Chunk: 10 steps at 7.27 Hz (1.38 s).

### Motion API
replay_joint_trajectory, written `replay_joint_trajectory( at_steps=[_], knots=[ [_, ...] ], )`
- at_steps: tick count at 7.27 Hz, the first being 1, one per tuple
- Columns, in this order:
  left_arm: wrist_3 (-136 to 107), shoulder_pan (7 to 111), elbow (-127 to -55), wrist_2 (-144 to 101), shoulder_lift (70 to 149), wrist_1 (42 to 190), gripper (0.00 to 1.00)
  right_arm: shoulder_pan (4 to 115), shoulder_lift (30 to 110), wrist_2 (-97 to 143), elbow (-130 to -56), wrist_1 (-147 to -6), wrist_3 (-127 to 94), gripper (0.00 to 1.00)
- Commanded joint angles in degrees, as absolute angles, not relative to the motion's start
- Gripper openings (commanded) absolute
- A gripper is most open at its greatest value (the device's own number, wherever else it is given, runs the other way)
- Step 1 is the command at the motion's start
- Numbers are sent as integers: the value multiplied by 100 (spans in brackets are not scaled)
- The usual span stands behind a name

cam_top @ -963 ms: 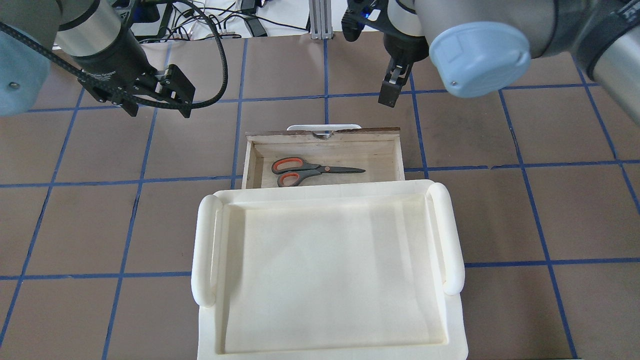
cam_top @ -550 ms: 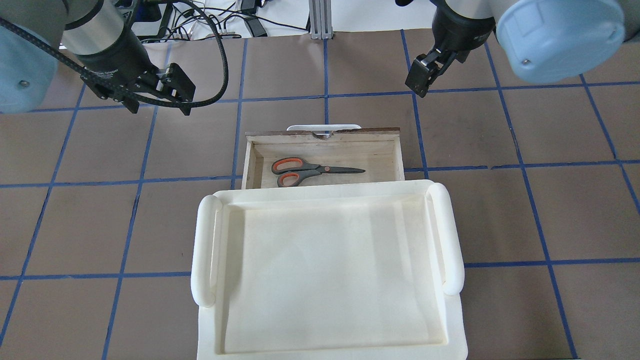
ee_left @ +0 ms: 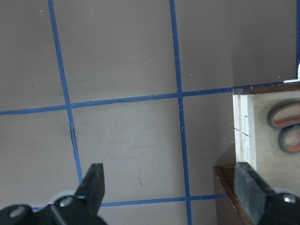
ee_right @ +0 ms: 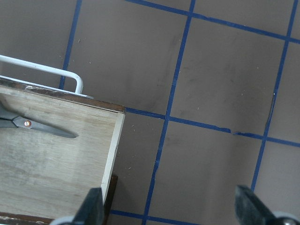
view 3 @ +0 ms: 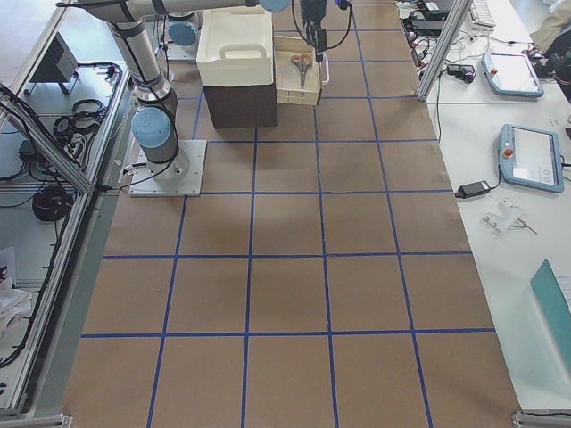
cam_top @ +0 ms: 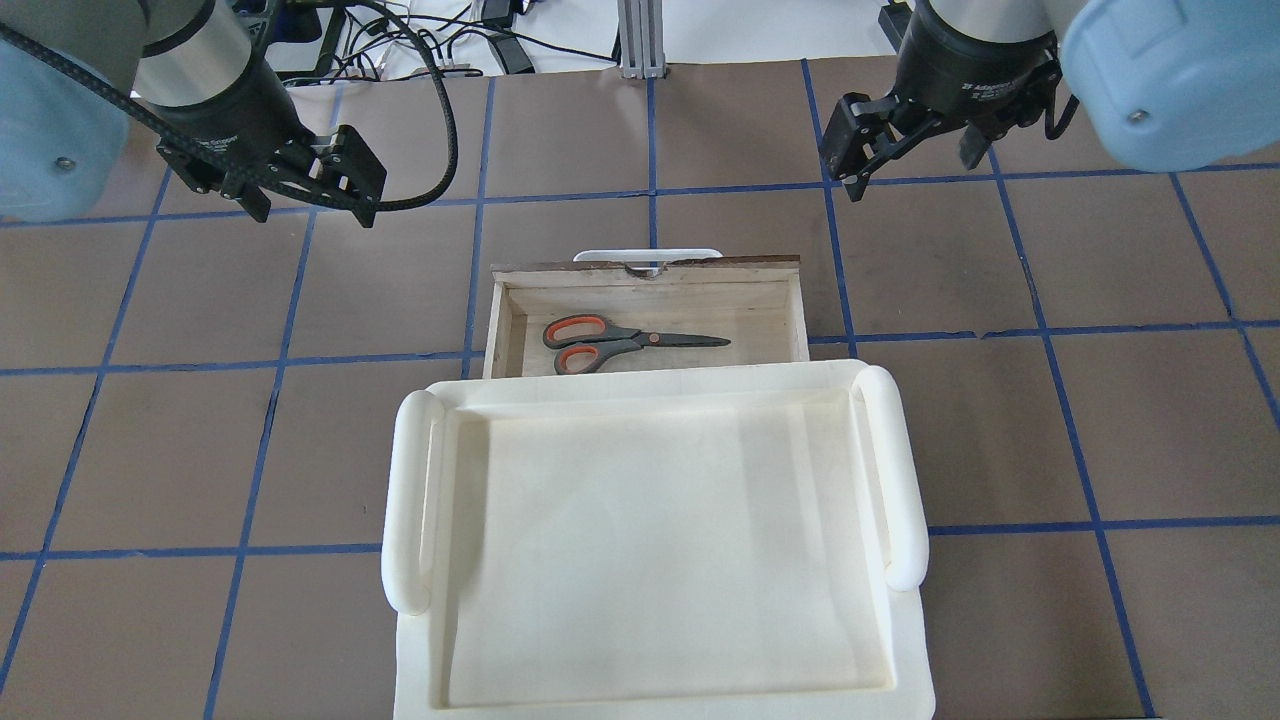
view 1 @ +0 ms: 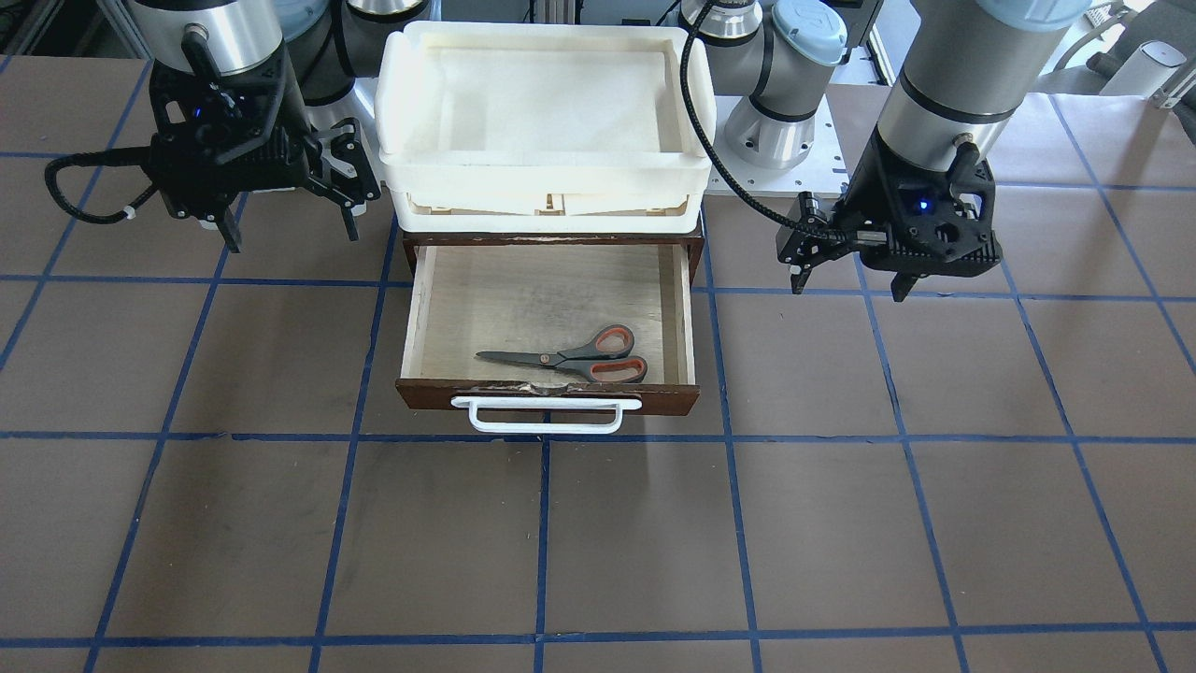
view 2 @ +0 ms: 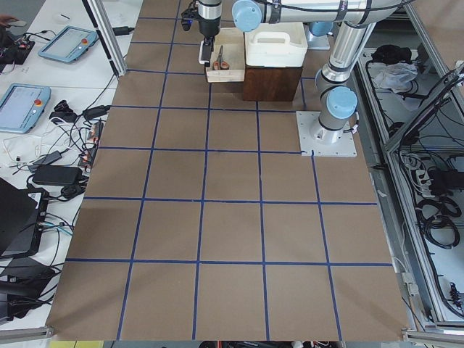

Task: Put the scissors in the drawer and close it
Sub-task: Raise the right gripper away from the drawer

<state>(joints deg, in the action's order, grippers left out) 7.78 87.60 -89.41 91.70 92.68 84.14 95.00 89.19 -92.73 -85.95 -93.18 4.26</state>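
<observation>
The scissors point(view 1: 579, 357), dark grey with orange-red loops, lie flat in the open wooden drawer point(view 1: 654, 397), blades pointing to the robot's right; they also show in the overhead view point(cam_top: 610, 343). The drawer point(cam_top: 700, 263) is pulled out from under the white tray, its white bar handle point(view 1: 547, 425) facing away from the robot. My left gripper point(cam_top: 315, 205) is open and empty above the table, left of the drawer. My right gripper point(cam_top: 905, 150) is open and empty, beyond the drawer's right corner. The left wrist view shows the scissor loops point(ee_left: 286, 126); the right wrist view shows the blade tip point(ee_right: 42, 126).
A large white plastic tray point(cam_top: 650, 540) sits on top of the dark brown cabinet point(view 1: 696, 245) that houses the drawer. The brown table mat point(cam_top: 1000, 420) has a blue tape grid. Cables and devices lie beyond the far edge point(cam_top: 450, 40).
My right gripper has swung right and away from the drawer's far edge and turned, its fingers now spread across the view. The left gripper has barely moved. The scissors and drawer are unmoved.
</observation>
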Motion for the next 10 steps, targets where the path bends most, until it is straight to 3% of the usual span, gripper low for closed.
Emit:
replay_joint_trajectory(
  at_steps=[1,5,10],
  knots=[
    [721,8806,-8877,9141,9273,8394,100,9483,8982,-9272,-8613,-9351,-465,100],
    [369,9157,-8763,9123,9438,8105,100,9510,9387,-9255,-9271,-10068,-580,100],
    [-875,9904,-8420,9053,10491,7326,100,9510,9360,-9272,-9272,-10187,-536,100]
  ],
)
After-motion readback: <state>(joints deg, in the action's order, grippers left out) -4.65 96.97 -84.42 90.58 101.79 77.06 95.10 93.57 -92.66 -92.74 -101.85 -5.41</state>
